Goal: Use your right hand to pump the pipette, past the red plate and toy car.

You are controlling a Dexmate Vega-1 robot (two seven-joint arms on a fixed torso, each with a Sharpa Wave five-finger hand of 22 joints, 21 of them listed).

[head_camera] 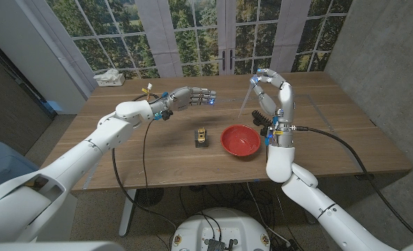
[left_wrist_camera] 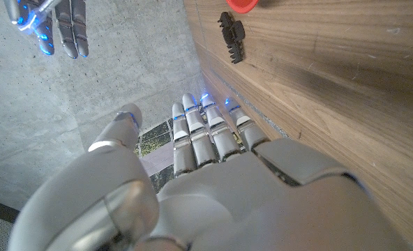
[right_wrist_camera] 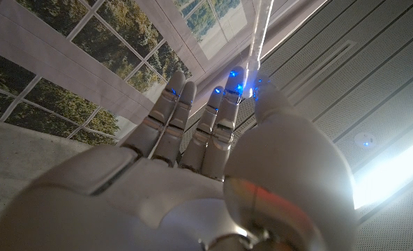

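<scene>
Here, line by line:

Right hand: the right hand (head_camera: 271,85) is raised well above the table (head_camera: 123,164), forearm upright, over the far right part of the top. Its fingertips are drawn together on the top of the pipette (head_camera: 248,97) — a pinch, with the thin clear stem hanging down and slanting from it.

Pipette in the right wrist view: the pipette (right_wrist_camera: 259,31) shows as a pale thin rod rising past the fingertips (right_wrist_camera: 229,90), against window and ceiling; its bulb is hidden between the fingers.

Left hand: the left hand (head_camera: 191,97) hangs over the far middle of the table, fingers stretched out side by side and holding nothing. The left wrist view shows the palm of the same hand (left_wrist_camera: 213,174), fingers straight.

Plate and car: the red plate (head_camera: 240,140) lies right of the table's middle, the toy car (head_camera: 201,137) just beside it (they are apart).

Left wrist extras: a black comb-like piece (left_wrist_camera: 232,36) on the wood, a sliver of the plate cut off at the picture's edge, and the right hand's fingertips.

Hard to tell: whether the pipette's tip touches the table — the head view is too coarse.

Far left corner: a white tissue box (head_camera: 109,77).
</scene>
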